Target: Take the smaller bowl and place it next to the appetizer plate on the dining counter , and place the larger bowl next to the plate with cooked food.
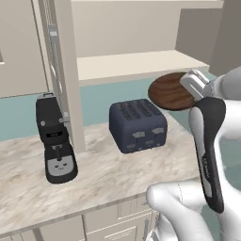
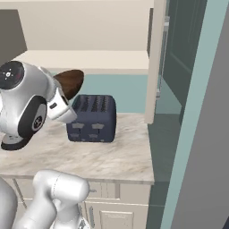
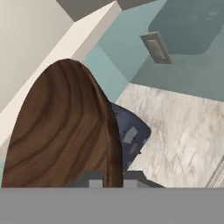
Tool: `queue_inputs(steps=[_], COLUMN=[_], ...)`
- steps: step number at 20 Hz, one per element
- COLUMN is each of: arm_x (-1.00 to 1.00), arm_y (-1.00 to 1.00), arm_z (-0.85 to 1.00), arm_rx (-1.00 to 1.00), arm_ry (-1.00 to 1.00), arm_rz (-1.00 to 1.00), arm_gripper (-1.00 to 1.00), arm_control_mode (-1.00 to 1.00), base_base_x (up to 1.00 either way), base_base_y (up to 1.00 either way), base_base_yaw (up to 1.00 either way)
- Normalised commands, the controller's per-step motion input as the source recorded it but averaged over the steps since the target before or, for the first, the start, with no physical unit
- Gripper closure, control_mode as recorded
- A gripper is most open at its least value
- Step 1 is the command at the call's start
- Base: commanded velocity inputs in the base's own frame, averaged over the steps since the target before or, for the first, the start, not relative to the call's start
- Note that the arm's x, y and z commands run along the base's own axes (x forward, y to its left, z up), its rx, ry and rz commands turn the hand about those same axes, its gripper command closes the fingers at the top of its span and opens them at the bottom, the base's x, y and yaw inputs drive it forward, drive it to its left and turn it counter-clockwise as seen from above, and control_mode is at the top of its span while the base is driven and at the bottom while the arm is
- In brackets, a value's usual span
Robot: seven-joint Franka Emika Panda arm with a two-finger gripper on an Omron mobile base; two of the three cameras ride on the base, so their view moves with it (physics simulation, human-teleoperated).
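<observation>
**Wooden bowl held up above the toaster**

The gripper is closed tight on the rim of the smaller bowl, its 2 dark finger tips pinching the wall at the 6 o'clock edge of the hand view. From that camera the bowl stands edge-on and fills the 9 o'clock half of the picture, its dark brown grain running in long curved bands.

In the left base view the bowl hangs in the air at about 2 o'clock, clear of the worktop, with the white wrist reaching it from the 3 o'clock side. Below it, toward 6 o'clock, sits a dark blue toaster on the beige marbled surface. A black coffee machine stands at 9 o'clock, just beside a tall pale cabinet post.

In the right base view the bowl shows as a brown wedge at 10 o'clock, tilted, just above the toaster and partly behind the arm's round white joint. A teal wall runs behind the worktop, and a pale shelf crosses above it at 12 o'clock.
</observation>
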Motion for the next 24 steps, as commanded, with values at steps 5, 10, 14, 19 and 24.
queue_inputs(steps=[5, 10, 14, 19, 24], arm_x=[0.0, 0.0, 0.0, 0.0, 0.0], arm_y=[0.0, 0.0, 0.0, 0.0, 0.0], arm_z=[0.0, 0.0, 0.0, 0.0, 0.0], arm_rx=[0.0, 0.0, 0.0, 0.0, 0.0], arm_ry=[0.0, 0.0, 0.0, 0.0, 0.0], arm_rz=[0.0, 0.0, 0.0, 0.0, 0.0], arm_gripper=[1.0, 1.0, 1.0, 1.0, 1.0], arm_control_mode=[1.0, 1.0, 1.0, 1.0, 1.0], base_base_x=[-0.99, -1.0, -0.99, -0.71, -0.45], base_base_y=[-0.15, 0.0, 0.13, 0.67, 1.0], base_base_yaw=[0.0, 0.02, 0.12, 0.27, 0.41])
